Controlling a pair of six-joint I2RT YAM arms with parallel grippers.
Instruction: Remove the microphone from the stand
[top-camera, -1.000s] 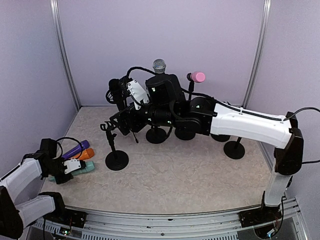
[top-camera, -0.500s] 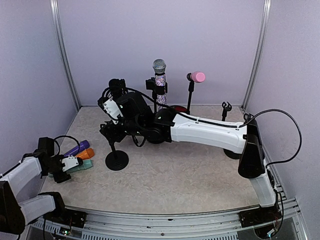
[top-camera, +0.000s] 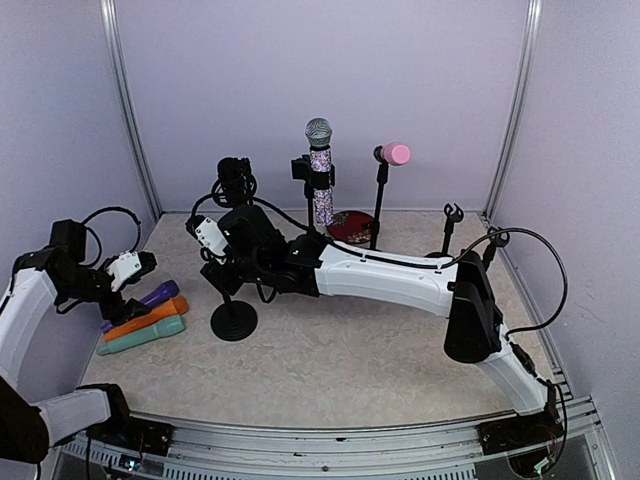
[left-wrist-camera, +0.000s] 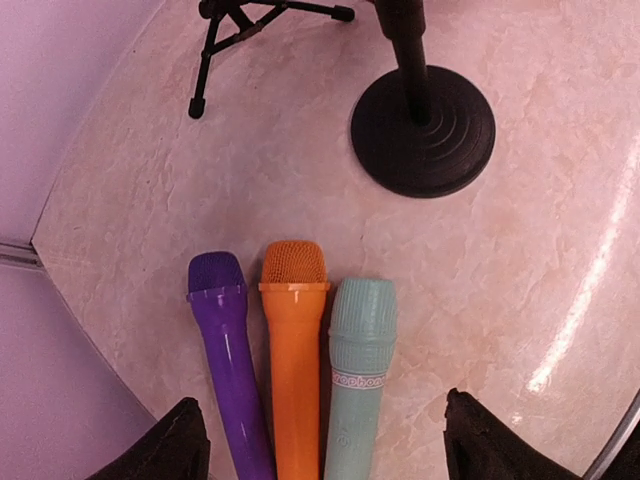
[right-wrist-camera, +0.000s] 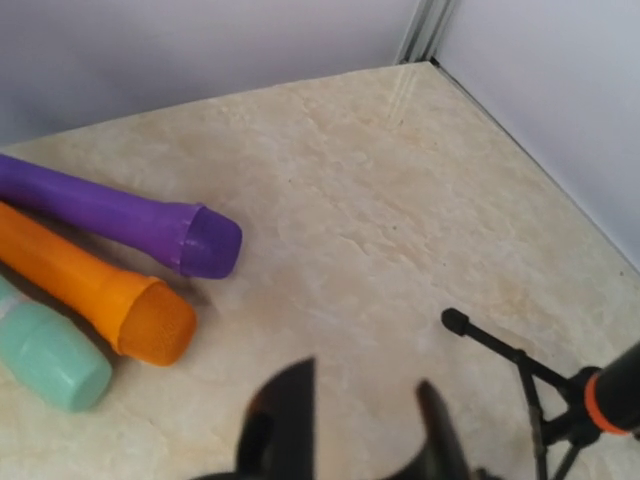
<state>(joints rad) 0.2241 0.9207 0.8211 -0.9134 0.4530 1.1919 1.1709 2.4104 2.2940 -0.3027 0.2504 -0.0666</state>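
Three microphones stand in stands at the back: a black one (top-camera: 233, 176), a glittery silver-headed one (top-camera: 319, 160) and a pink-headed one (top-camera: 395, 153). My right gripper (top-camera: 203, 238) (right-wrist-camera: 355, 425) reaches far left, low beside the black microphone's tripod stand (right-wrist-camera: 500, 350), open but closing, with the top of the empty round-based stand between its fingers. My left gripper (top-camera: 135, 265) (left-wrist-camera: 330, 450) hangs open above three microphones lying side by side: purple (left-wrist-camera: 225, 350), orange (left-wrist-camera: 295, 350) and teal (left-wrist-camera: 360, 360). It touches none of them.
An empty stand with a round black base (top-camera: 233, 320) (left-wrist-camera: 422, 130) sits right of the lying microphones. Two more empty stands (top-camera: 452, 215) are at the back right. A dark red disc (top-camera: 348, 226) lies behind the right arm. Walls close in the left, back and right.
My left gripper opened, let go of the teal microphone beside the orange one, and lifted away to the back left. My right arm swung left and lower, its jaws narrowing.
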